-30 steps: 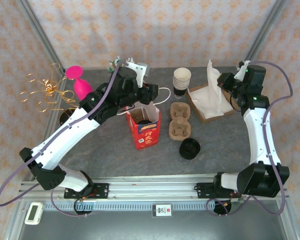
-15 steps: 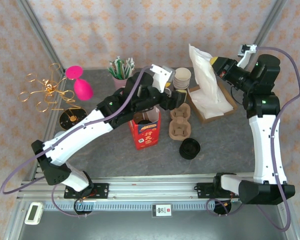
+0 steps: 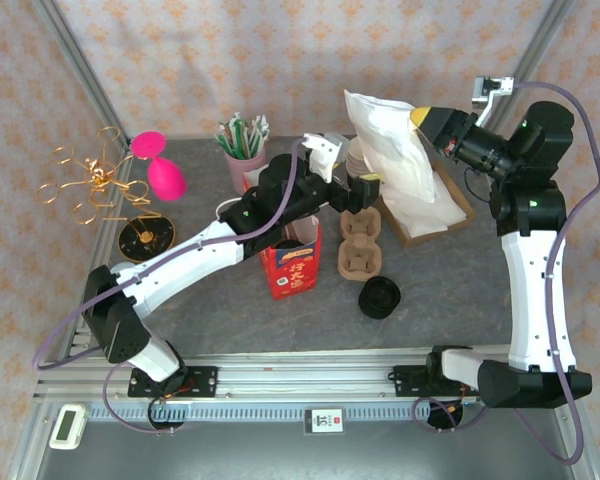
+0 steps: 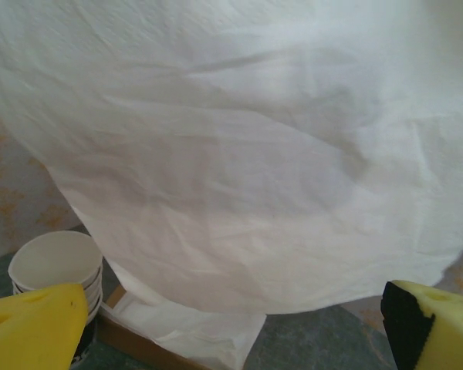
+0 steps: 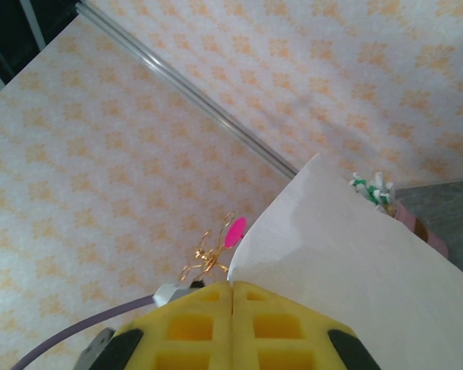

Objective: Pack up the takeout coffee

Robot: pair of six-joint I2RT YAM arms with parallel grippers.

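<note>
Right hand (image 3: 421,120), clenched on the paper bag (image 3: 385,150), has lifted it at one o'clock; left hand (image 3: 365,185), newly released, approaches, probably to open it.

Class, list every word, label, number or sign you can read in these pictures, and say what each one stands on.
Red carton: white Chinese characters on its front, too small to read reliably.
Small label on the front rail: black-and-white print, too small to read.
White paper bag: no print visible.
</note>
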